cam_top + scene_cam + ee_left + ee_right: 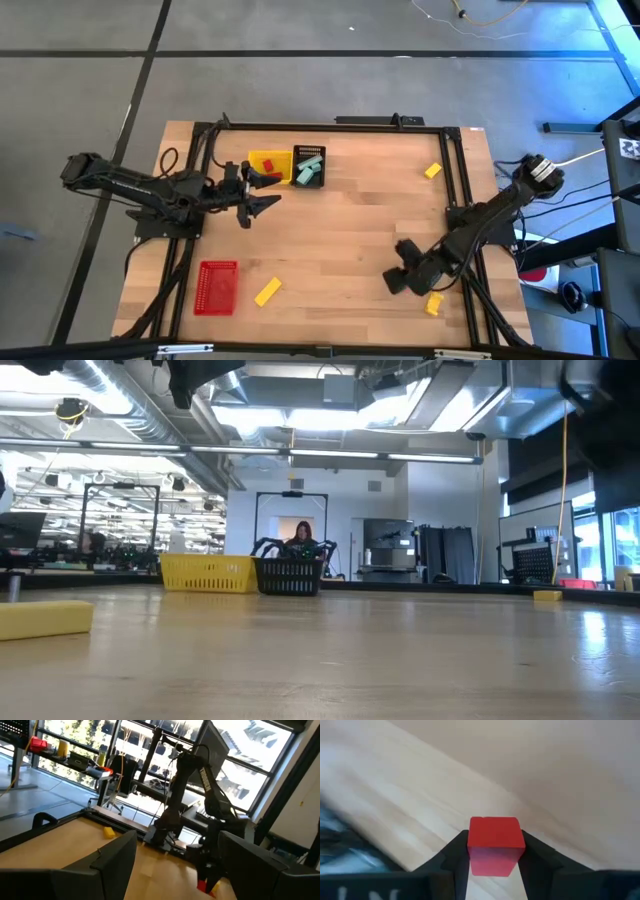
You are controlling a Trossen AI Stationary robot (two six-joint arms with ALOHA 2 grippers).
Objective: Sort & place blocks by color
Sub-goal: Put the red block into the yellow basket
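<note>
My right gripper [399, 278] hangs over the table's near right part and is shut on a red block [495, 842]; that block also shows in the left wrist view [203, 885]. My left gripper [268, 192] is open, beside the yellow basket [265, 165], which holds a red block [268, 165]. The black basket [308, 167] holds teal blocks [311, 160]. Yellow blocks lie flat on the wood at near centre [267, 291], far right [432, 171] and near right [434, 303]. The red basket [216, 287] sits at near left. My right gripper pinches the red block by two opposite side faces [470, 845] between its two fingers, one on each side. The block's end sticks out past the fingertips. The fingers slant down toward the table, and bare wood shows beyond the block.
Black frame rails [455, 180] run along the table's left, right and far sides. The yellow basket [208, 572] and the black basket [290, 575] stand side by side at the far edge. Bare wood [350, 230] lies between the two arms.
</note>
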